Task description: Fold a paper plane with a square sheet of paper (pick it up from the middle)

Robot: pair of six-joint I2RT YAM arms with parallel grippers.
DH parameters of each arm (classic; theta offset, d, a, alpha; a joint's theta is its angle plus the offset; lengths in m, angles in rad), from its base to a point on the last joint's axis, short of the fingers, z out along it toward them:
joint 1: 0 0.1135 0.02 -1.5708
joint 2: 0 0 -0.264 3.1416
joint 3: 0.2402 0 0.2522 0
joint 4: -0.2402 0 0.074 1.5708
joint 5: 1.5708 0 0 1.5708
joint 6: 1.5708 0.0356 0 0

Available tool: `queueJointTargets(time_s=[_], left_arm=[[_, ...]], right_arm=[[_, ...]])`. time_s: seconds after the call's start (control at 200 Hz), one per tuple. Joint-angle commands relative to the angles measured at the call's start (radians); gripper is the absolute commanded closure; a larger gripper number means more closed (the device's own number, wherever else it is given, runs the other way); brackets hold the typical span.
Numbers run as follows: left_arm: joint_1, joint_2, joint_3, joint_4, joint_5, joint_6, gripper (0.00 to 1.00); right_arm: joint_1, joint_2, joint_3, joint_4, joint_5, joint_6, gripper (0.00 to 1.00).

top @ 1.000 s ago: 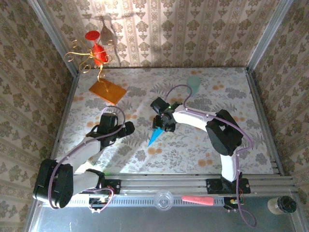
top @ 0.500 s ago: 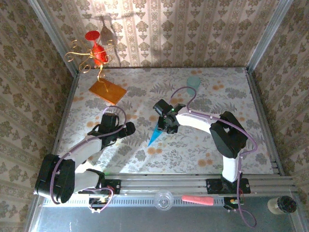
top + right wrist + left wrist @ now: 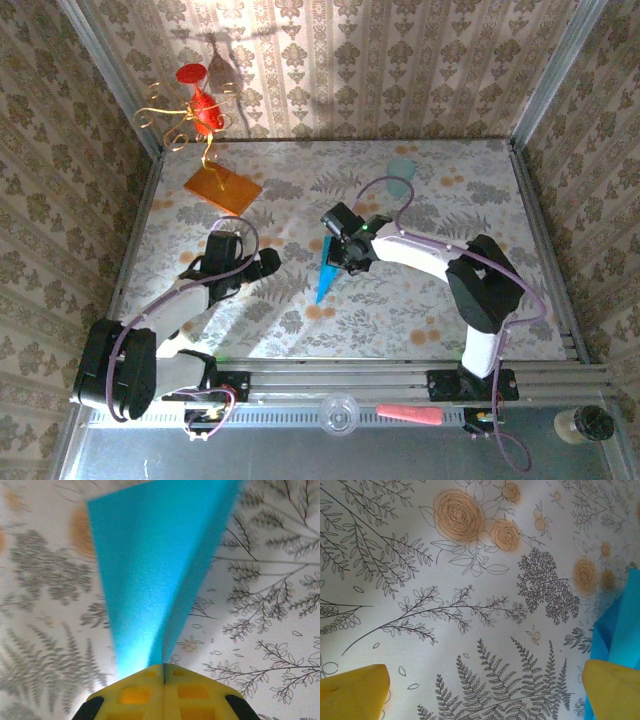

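Right pincer (image 3: pixel 163 669) clenched on the pointed teal-blue paper plane (image 3: pixel 150 570) ahead of it; lift slowly, crease pinched; left pincer (image 3: pixel 480 687) released.

- We note white links on the left arm (image 3: pixel 175 310) and right arm (image 3: pixel 415 252), with bulky black joint housings.
- Lilac cables (image 3: pixel 383 179) loop along both.
- Fingers (image 3: pixel 352 692) are yellow; the right pair (image 3: pixel 135 694) carries orange square recesses and black corner patches.

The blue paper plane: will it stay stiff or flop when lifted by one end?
Probably fairly stiff: the paper plane has a crease along its length, which should brace it. It looks thin and very light, so the right gripper, shut on one end, likely needs little force. The free end may flutter.
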Motion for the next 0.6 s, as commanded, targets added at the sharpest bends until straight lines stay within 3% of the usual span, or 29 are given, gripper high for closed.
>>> queueJointTargets(time_s=[0.0,0.14,0.36,0.59], left_arm=[[0.031,-0.007,0.018,0.051,0.065,-0.047,0.01],[0.05,-0.01,0.018,0.1,0.108,-0.08,0.01],[0.049,-0.007,0.038,0.145,0.13,-0.103,0.05],[-0.004,0.035,0.099,0.085,0.095,-0.087,0.08]], right_arm=[[-0.017,-0.094,-0.01,0.092,-0.013,-0.119,0.98],[-0.045,-0.134,-0.046,0.239,-0.184,-0.204,0.99],[-0.086,-0.099,-0.126,0.449,-0.438,-0.213,1.0],[-0.13,-0.016,-0.199,0.569,-0.557,-0.188,0.99]])
